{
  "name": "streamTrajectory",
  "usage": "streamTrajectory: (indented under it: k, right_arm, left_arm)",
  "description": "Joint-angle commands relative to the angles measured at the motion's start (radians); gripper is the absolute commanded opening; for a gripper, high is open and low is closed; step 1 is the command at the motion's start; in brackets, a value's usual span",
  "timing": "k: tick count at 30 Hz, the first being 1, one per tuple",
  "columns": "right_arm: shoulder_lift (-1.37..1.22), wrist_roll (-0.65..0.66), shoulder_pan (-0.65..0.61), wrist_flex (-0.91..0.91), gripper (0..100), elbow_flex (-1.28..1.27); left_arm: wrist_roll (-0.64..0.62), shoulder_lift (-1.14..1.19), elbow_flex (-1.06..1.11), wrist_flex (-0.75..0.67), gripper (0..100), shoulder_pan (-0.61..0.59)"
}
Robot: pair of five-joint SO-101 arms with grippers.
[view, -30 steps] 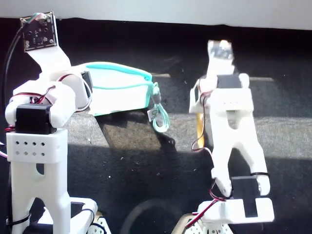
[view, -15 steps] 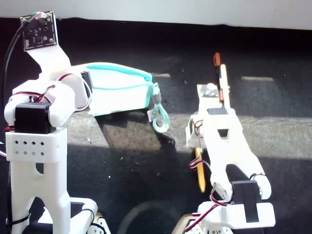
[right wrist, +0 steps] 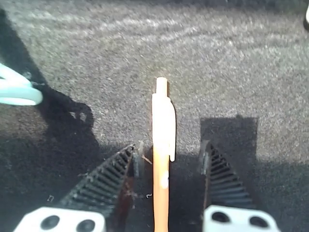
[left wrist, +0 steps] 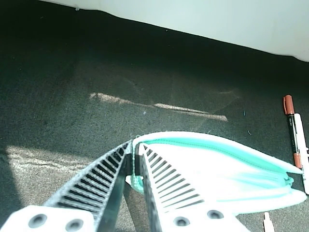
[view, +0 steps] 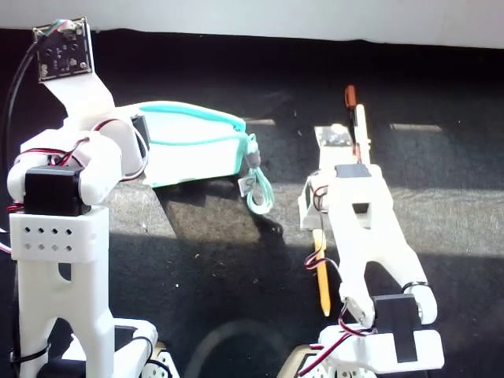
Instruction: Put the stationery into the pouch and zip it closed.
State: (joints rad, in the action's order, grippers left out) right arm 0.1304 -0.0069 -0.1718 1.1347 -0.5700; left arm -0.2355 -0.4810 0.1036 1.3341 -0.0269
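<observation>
Occlusions and frame cut-offs, quick pass.
High view: right arm covers the upper part of the slim orange pen; left arm hides one end of the white fabric pouch with teal zip. Wrist views: pouch, pen barrel, pale teal loop and white stick-shaped item all run off-frame; the stick's kind unclear.

A robotics test bench in a lab or maker's workspace.
The desk is covered in dark felt-like cloth, with a plain white wall behind it and sunlight lying across it in patches. At its near edge stand a white plastic left arm and right arm, with bare servo wires and an exposed camera board.
</observation>
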Motion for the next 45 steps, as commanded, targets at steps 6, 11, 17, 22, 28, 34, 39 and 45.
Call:
streamTrajectory:
  k: [6,11,17,22,28,34,39,45]
  right_arm:
    - [-0.016,0.009,-0.041,-0.071,14.4,0.053]
    - [-0.142,0.012,-0.030,-0.110,14.5,0.074]
    - [-0.239,0.012,-0.028,-0.111,14.5,0.128]
    - [-0.254,0.014,-0.028,-0.111,8.2,0.124]
    - [-0.252,0.014,-0.028,-0.111,0.5,0.127]
    - [-0.186,0.014,-0.027,-0.104,0.5,0.127]
    - [0.094,0.014,-0.027,-0.036,0.5,0.130]
    - [0.527,0.014,-0.031,-0.042,0.5,0.139]
  left_arm:
    - [-0.006,0.012,0.007,0.020,1,0.004]
    - [-0.006,0.012,0.007,0.021,1,0.004]
    - [-0.006,0.012,0.007,0.021,1,0.004]
    - [-0.006,0.012,0.007,0.021,1,0.004]
    - [-0.006,0.012,0.001,0.021,1,0.004]
    - [-0.006,0.012,0.007,0.021,1,0.001]
    - [-0.006,0.012,0.002,0.041,1,0.004]
    - [-0.006,0.012,0.007,0.043,1,0.004]
